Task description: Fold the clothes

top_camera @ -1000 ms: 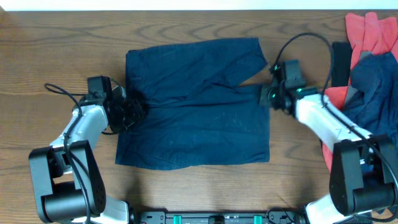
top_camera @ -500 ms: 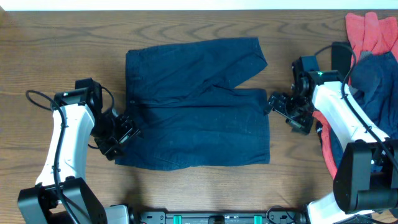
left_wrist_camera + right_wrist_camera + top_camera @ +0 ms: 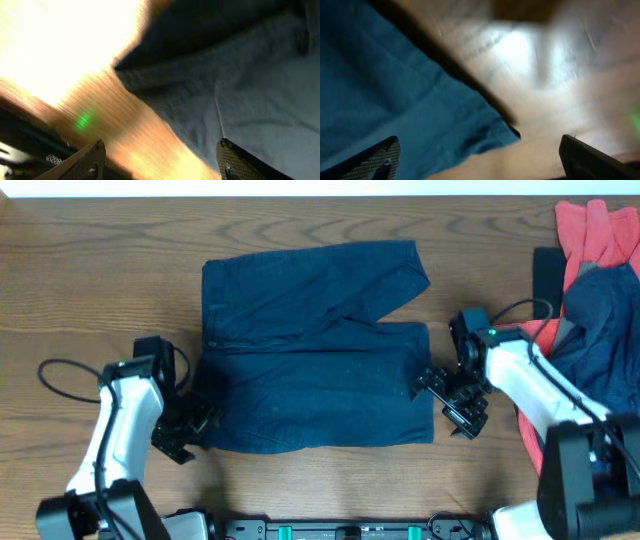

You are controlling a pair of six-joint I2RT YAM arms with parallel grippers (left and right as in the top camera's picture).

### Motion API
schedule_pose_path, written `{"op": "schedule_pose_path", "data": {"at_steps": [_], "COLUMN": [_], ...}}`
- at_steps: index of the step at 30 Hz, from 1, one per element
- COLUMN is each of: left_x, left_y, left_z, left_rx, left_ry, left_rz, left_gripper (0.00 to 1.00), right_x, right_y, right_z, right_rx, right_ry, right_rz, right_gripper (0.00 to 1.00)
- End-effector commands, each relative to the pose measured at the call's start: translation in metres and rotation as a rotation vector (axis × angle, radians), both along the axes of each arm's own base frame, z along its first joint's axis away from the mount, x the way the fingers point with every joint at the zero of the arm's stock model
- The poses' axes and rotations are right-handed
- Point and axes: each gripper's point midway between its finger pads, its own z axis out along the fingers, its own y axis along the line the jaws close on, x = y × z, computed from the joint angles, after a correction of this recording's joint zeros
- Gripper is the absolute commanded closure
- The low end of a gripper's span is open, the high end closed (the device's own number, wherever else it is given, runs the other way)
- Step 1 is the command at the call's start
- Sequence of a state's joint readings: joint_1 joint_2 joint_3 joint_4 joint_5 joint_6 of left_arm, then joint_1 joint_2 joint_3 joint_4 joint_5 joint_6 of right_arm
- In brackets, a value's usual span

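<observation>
The dark navy shorts [image 3: 315, 360] lie spread flat in the middle of the table, one leg angled toward the back right. My left gripper [image 3: 195, 430] is open at their front-left corner. In the left wrist view the left gripper [image 3: 160, 165] straddles the shorts' edge [image 3: 240, 80], with bare wood under its left finger. My right gripper [image 3: 440, 405] is wide open at the front-right corner. In the right wrist view that cloth corner [image 3: 490, 130] lies between the right gripper's [image 3: 480, 165] fingers, and nothing is gripped.
A heap of other clothes, coral red [image 3: 590, 230] and navy [image 3: 600, 320], sits at the table's right edge behind the right arm. A dark flat object [image 3: 546, 280] lies beside that heap. Bare wood [image 3: 100, 270] surrounds the shorts.
Both grippers left the shorts' side edges and moved toward the table front, to the front corners. The right gripper opened wide. The shorts have hardly shifted.
</observation>
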State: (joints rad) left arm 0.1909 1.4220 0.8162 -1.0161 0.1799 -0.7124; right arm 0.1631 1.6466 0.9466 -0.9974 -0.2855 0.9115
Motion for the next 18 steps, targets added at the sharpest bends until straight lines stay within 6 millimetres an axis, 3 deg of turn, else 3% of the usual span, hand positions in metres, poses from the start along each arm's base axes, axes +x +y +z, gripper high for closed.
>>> {"op": "schedule_pose_path", "data": {"at_steps": [1, 7, 11, 18], "left_x": [-0.001, 0.004, 0.004, -0.003], "left_y": [0.016, 0.012, 0.012, 0.011], "left_z": [-0.010, -0.029, -0.032, -0.032], "left_rx": [0.101, 0.083, 0.085, 0.079], "left_ry": [-0.021, -0.070, -0.076, -0.047], "left_rz": [0.045, 0.074, 0.076, 0.074], "left_gripper": [0.28, 0.34, 0.59, 0.86], "right_x": [-0.004, -0.012, -0.014, -0.021], "right_y": [0.004, 0.009, 0.014, 0.026], "right_z": [0.011, 0.016, 0.017, 0.015], "right_rx": [0.011, 0.013, 0.012, 0.002], "right_ry": [-0.039, -0.071, -0.069, -0.053], "right_rz": [-0.031, -0.045, -0.041, -0.047], "right_gripper": [0.01, 0.01, 0.01, 0.01]}}
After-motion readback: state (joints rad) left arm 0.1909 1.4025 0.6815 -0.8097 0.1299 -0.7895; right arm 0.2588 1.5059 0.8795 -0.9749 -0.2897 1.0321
